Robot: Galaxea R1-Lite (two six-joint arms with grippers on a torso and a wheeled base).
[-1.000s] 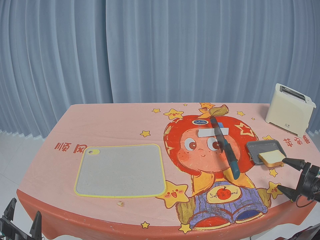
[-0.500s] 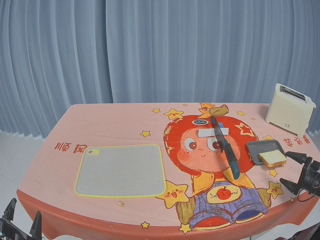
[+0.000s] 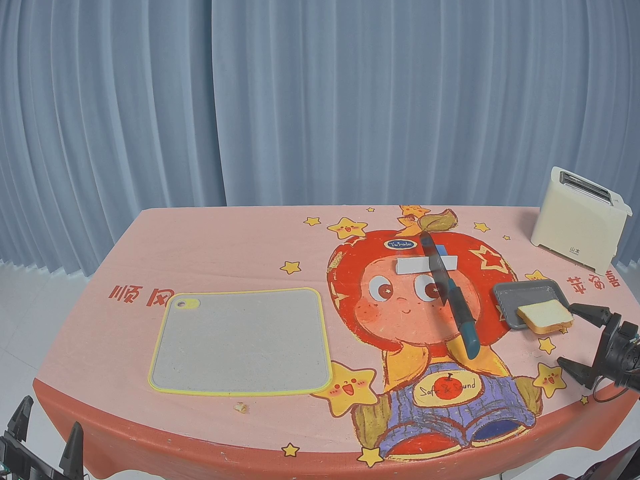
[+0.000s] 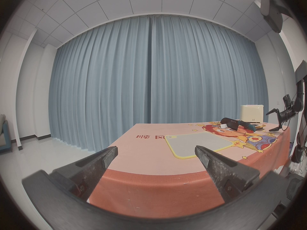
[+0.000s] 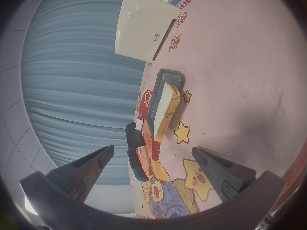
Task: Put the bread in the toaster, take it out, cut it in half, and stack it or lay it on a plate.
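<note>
1. Cutting board [image 3: 240,341] lies flat on the table's [image 3: 233,248] left half.
2. Toaster [image 3: 581,220] stands at the far right corner.
3. Right gripper [image 3: 568,338], spread wide and empty, hovers just beside the bread [image 3: 545,315].
4. Left gripper [image 3: 50,418], also spread, sits off the near-left edge.
5. Bread rests on the grey plate's [image 3: 520,295] near rim.

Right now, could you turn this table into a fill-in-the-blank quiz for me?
The bread rests partly on a grey tray, near the robot's ____ gripper. That gripper's jaws are ____. The cutting board has a ____ rim. Between board and tray lies a ____.
Answers: right; open; yellow; knife.
</note>
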